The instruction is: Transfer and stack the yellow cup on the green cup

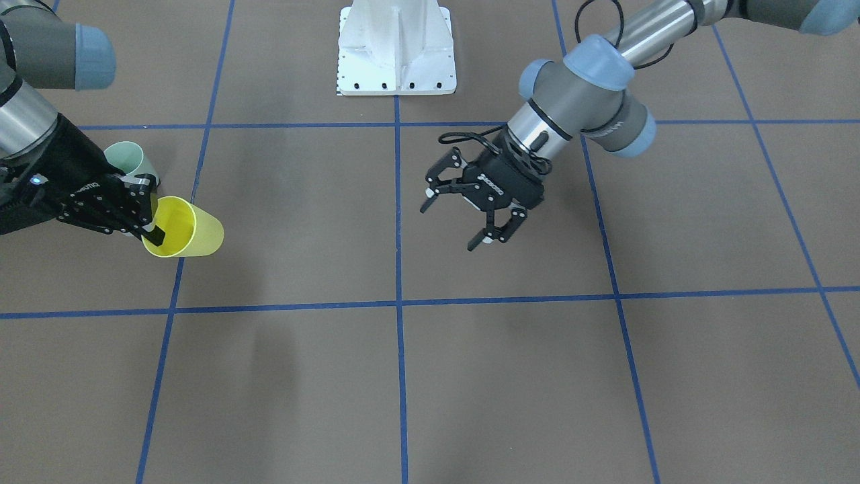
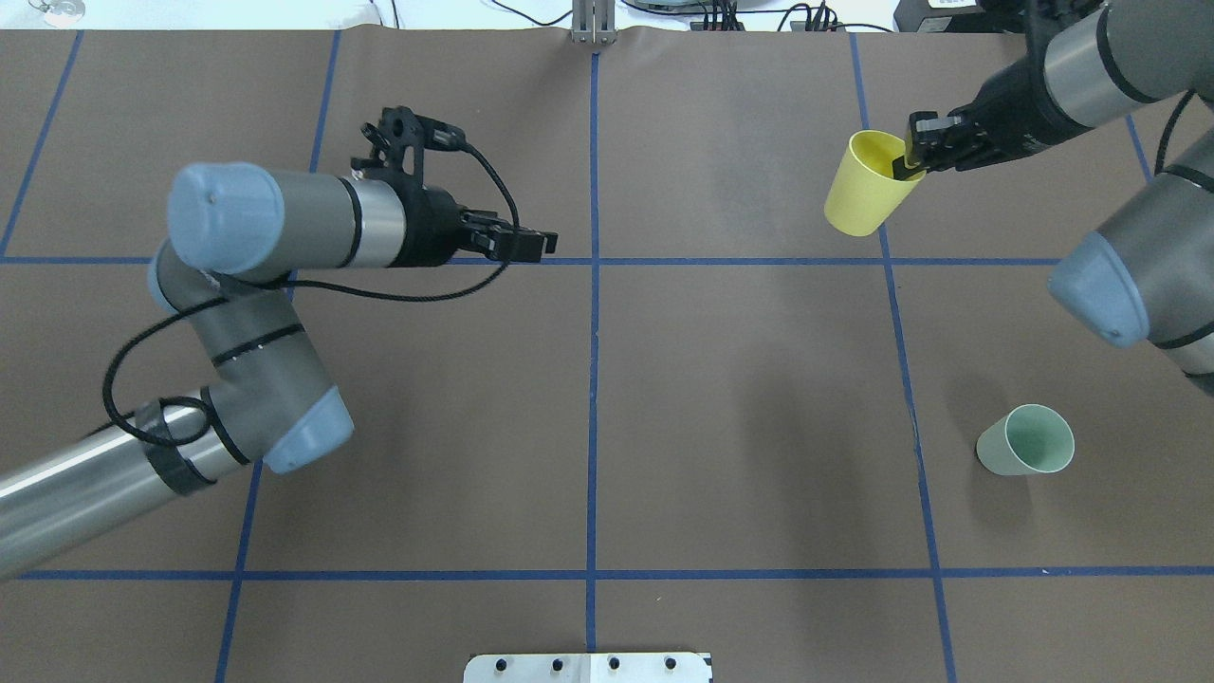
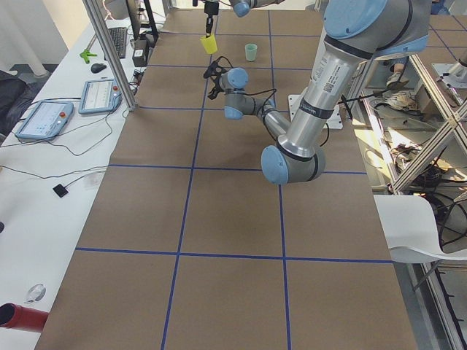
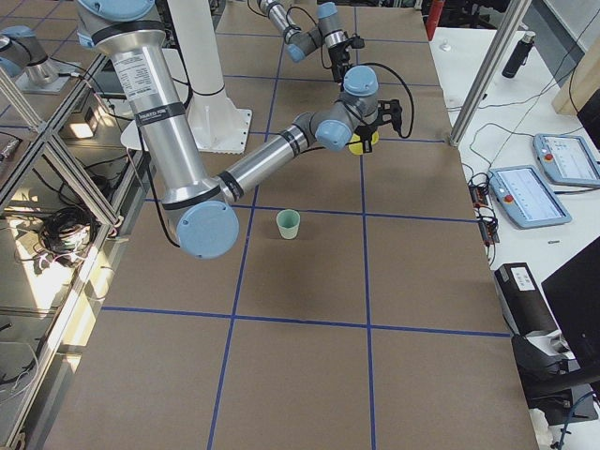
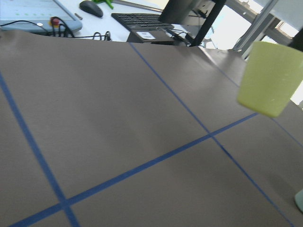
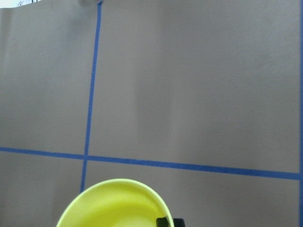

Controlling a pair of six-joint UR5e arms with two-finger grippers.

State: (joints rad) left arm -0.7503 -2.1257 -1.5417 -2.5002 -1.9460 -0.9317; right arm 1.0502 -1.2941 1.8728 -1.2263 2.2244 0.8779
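The yellow cup [image 2: 865, 185] hangs tilted above the table at the far right, held by its rim. My right gripper [image 2: 909, 163] is shut on that rim, one finger inside the cup; it also shows in the front view [image 1: 153, 232] with the yellow cup [image 1: 183, 227]. The green cup [image 2: 1026, 441] stands upright on the table, nearer the robot's base than the yellow cup and apart from it. My left gripper [image 1: 449, 226] is open and empty near the table's middle. The left wrist view shows the yellow cup [image 5: 270, 78] in the air.
The brown table cover [image 2: 588, 417] carries a grid of blue tape lines. The white robot base plate [image 1: 396, 50] sits at the near middle edge. Monitors, a keyboard and cables lie beyond the far edge [image 5: 142, 21].
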